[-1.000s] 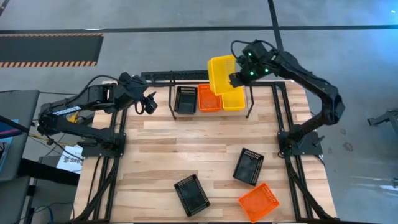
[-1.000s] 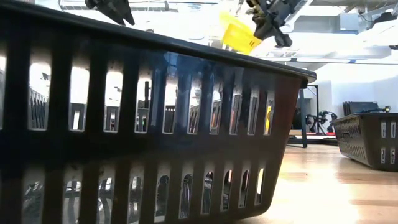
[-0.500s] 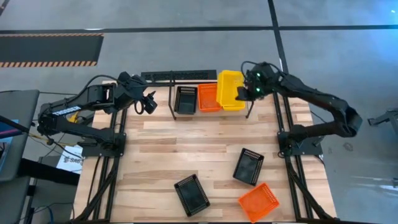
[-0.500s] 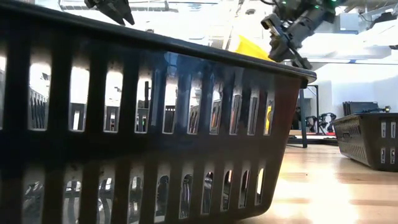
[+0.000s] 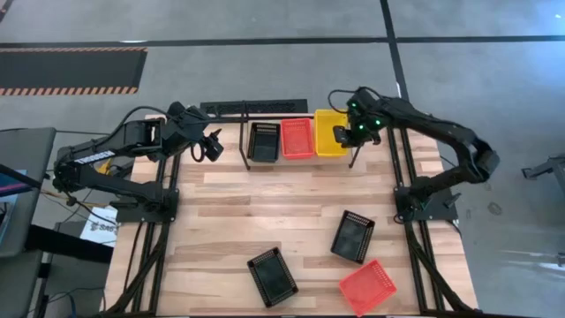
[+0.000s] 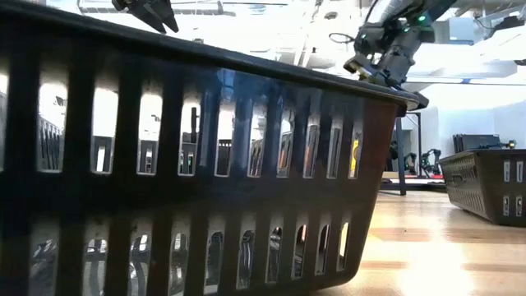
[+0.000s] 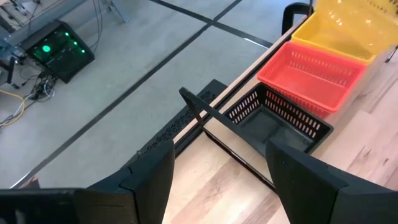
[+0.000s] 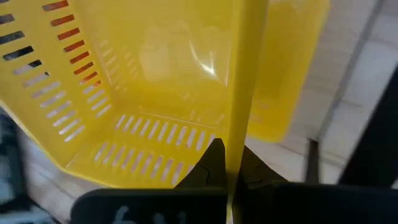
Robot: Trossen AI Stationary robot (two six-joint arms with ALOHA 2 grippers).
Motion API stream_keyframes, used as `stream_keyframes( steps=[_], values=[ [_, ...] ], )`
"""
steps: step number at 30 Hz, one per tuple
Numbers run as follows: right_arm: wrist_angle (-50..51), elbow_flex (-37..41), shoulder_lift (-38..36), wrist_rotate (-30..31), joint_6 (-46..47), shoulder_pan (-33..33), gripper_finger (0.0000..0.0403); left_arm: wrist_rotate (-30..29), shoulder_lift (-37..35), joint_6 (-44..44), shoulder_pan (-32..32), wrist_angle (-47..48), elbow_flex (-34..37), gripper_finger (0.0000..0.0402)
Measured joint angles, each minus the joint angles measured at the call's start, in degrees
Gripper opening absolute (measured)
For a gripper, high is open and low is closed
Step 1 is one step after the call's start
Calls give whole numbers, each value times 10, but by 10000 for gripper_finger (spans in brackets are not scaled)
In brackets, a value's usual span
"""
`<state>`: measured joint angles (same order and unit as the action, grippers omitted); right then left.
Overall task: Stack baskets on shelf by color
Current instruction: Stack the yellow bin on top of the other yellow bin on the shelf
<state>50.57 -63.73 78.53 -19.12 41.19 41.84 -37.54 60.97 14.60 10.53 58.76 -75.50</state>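
Observation:
On the shelf (image 5: pixel 244 152) at the table's far edge stand a black basket (image 5: pixel 263 141), a red-orange basket (image 5: pixel 297 139) and, at the right end, a yellow basket (image 5: pixel 328 131). My right gripper (image 5: pixel 342 134) is shut on that top yellow basket; a second yellow one (image 8: pixel 289 68) shows under it. My left gripper (image 5: pixel 214 146) hangs open left of the shelf, holding nothing. Two black baskets (image 5: pixel 353 236) (image 5: pixel 272 276) and a red-orange one (image 5: pixel 367 287) lie on the table near the front edge. My right gripper pinches the rim of the yellow basket's right long wall (image 8: pixel 237 134), one finger (image 8: pixel 210 163) inside the basket and one (image 8: pixel 256 171) outside. The fingers slant down from the table's right side. The basket lies about level over the yellow one below; whether it rests in it I cannot tell.
The low view is filled by the near wall of a black basket (image 6: pixel 205 164), with another black basket (image 6: pixel 485 185) at the right. The shelf's thin rod (image 7: pixel 205 112) stands between my left gripper and the black basket on it. Bare wood lies between the shelf and the loose baskets.
My right gripper has come down toward the shelf's right end and rolled at the wrist, still shut on the yellow basket. The basket, held high and tipped before, now lies level over the yellow one on the shelf.

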Motion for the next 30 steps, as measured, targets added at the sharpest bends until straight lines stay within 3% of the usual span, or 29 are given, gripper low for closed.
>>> stream_keyframes(
  steps=[12,15,30],
  values=[
    [174,-188,135,-1,-134,44,4,0,0,4,0,0,0,242],
    [221,-233,156,26,-143,59,4,0,0,8,0,0,0,242],
    [250,-247,230,62,-127,40,5,-3,0,11,0,1,0,242]
  ],
)
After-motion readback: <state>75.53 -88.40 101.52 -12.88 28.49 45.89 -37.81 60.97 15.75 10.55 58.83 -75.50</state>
